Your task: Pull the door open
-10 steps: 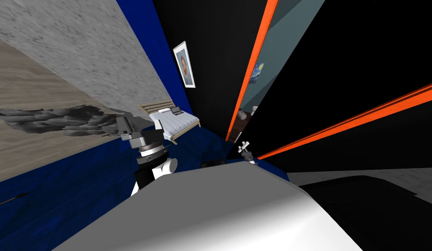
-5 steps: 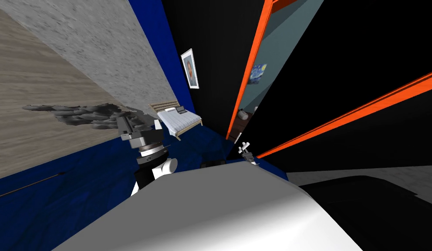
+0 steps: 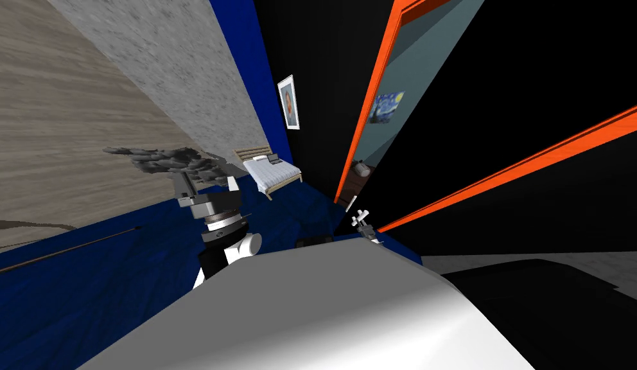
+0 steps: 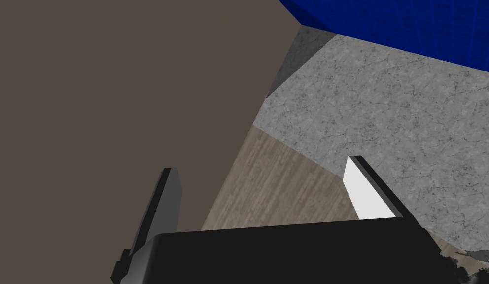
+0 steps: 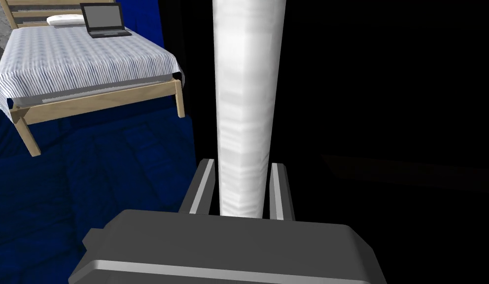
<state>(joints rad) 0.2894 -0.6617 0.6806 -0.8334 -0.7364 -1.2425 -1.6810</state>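
Right gripper [image 5: 242, 165] pinches the white door handle [image 5: 246, 98], apparently mid-pull; next it should draw steadily backward, while the left gripper [image 4: 262, 164] hangs spread.

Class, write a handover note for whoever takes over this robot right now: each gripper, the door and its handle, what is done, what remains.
Right gripper: jaws shut on the white bar handle of the dark door.
Left gripper: jaws open, holding nothing, next to a flat grey-brown surface.
Done: handle gripped. The door looks ajar, with a teal wall showing past the orange frame.
Left: pull the door wider, then release.
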